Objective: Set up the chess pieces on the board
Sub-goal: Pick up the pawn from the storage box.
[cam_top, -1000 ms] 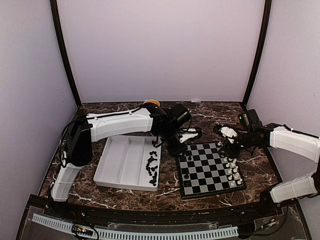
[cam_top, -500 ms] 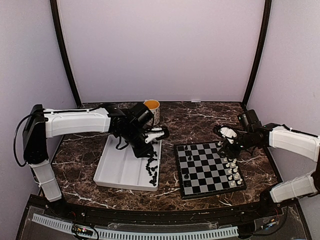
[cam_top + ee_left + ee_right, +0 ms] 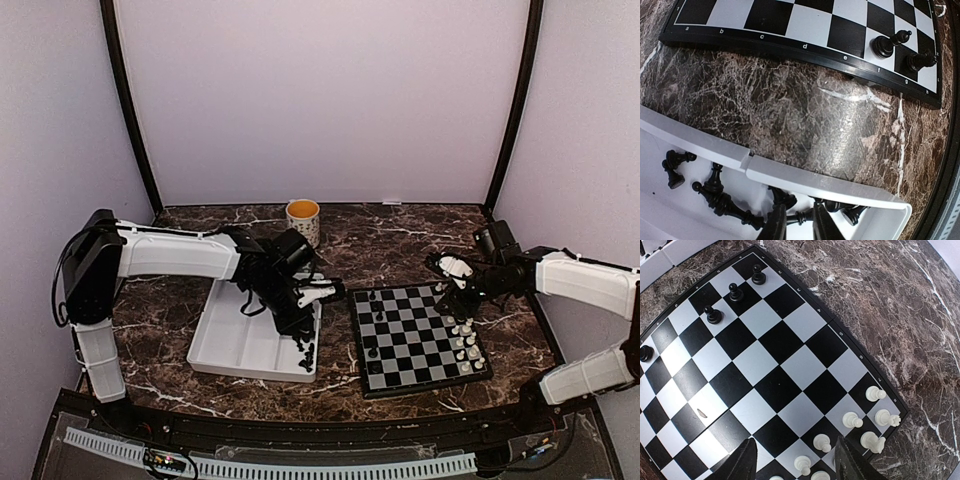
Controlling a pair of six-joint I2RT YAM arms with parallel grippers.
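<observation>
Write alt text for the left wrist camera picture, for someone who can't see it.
The left gripper straddles one of several black chess pieces lying in a white tray. Beyond a strip of brown marble table, the chessboard carries two standing black pieces near its edge.

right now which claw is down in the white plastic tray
The left claw, tips among glossy black chessmen; the right claw hangs open over the black-and-grey chessboard.
</observation>
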